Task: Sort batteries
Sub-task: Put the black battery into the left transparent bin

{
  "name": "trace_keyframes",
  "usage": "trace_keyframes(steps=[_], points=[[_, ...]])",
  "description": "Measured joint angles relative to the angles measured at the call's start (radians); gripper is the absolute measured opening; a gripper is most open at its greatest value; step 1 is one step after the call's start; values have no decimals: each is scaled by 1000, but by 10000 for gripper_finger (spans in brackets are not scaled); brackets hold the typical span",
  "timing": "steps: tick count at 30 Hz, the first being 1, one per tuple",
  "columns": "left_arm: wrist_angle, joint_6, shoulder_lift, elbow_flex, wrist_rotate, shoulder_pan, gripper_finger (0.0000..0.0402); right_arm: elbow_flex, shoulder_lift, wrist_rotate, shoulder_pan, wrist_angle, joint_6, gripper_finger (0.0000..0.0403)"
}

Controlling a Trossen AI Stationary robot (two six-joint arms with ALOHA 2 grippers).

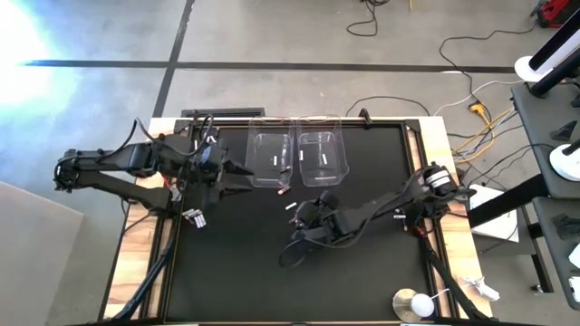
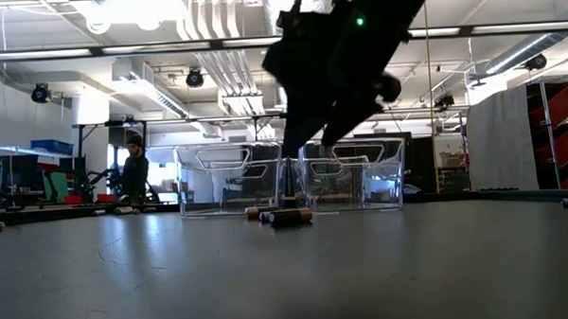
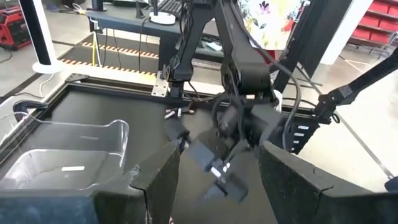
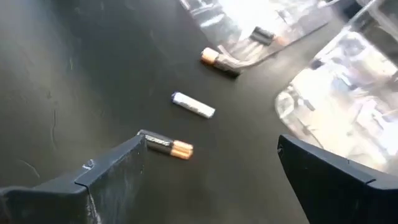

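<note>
Jaws of my right gripper [image 4: 208, 168] spread wide and empty over loose batteries [image 4: 193, 105] near the tubs [image 1: 274, 158] at the table's far edge, so sorting remains.

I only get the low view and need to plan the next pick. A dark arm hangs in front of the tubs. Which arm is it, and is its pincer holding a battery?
Observer: It is the right arm. The right pincer is open and empty, low over the mat in front of the tubs.
Operator: How many batteries lie loose there? I make out a couple.
Observer: Three. A dark battery lies nearest the pincer, a white battery lies beyond it, and a second dark battery lies close by a tub.
Operator: And the other arm?
Observer: The left pincer waits open beside the left tub, holding nothing.
</note>
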Motion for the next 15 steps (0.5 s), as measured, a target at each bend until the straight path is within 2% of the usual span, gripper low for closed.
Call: trace_keyframes(steps=[9, 15], points=[[1, 1, 54, 5, 0, 0, 198, -98, 55, -56, 0, 319, 30, 359], [-16, 1, 98, 18, 1, 0, 198, -115, 55, -22, -6, 342, -8, 359]])
